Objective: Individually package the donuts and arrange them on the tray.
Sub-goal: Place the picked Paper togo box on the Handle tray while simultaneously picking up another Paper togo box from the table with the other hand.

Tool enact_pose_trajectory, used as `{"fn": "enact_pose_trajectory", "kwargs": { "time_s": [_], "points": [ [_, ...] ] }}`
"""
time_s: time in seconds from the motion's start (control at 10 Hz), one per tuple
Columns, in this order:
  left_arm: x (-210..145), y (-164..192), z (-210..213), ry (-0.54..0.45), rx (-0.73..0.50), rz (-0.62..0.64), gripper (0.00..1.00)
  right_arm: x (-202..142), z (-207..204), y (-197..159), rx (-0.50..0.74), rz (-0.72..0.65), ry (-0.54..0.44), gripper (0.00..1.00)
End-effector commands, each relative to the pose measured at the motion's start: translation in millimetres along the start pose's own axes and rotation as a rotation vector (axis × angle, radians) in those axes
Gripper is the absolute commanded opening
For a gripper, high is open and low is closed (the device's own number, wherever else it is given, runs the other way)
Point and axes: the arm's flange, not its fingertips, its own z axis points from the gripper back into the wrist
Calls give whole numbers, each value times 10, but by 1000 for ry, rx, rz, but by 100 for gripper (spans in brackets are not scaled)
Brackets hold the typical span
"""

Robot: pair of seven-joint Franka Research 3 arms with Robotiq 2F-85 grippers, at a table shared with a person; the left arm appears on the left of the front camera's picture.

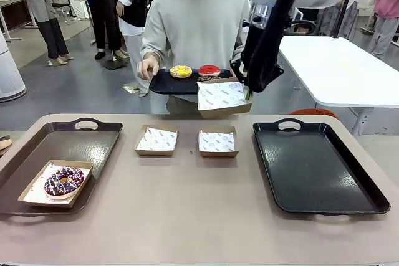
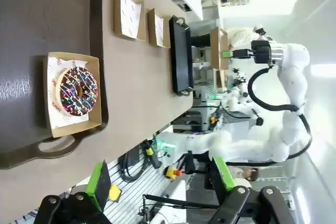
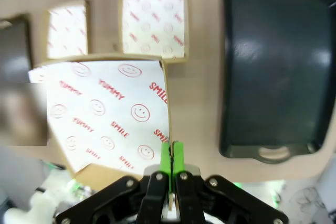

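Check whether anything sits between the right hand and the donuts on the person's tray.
Yes: the cardboard box the right hand is shut on hangs before the person's tray, overlapping its front edge below the red donut. The yellow donut shows clear.

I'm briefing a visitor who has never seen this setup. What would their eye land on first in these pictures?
First, the right pincer, shut on the edge of a paper-lined box and holding it in the air before the person, whose black tray carries a yellow donut and a red donut. Next, the sprinkled chocolate donut sitting boxed on the brown tray at the robot's left.
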Motion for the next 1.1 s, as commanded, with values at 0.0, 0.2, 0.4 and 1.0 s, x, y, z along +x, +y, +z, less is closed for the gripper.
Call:
{"fn": "enact_pose_trajectory", "kwargs": {
  "time_s": [0.0, 0.2, 0.4, 1.0],
  "points": [
    [129, 192, 139, -7, -50, 17, 100, 298, -30, 104, -31, 29, 67, 0],
    [142, 339, 223, -5, -49, 66, 100, 493, -181, 75, -24, 12, 106, 0],
    [66, 325, 152, -3, -33, 67, 100, 386, -228, 54, 2, 1, 89, 0],
    [66, 325, 152, -3, -33, 67, 100, 386, -228, 54, 2, 1, 89, 0]
  ]
}}
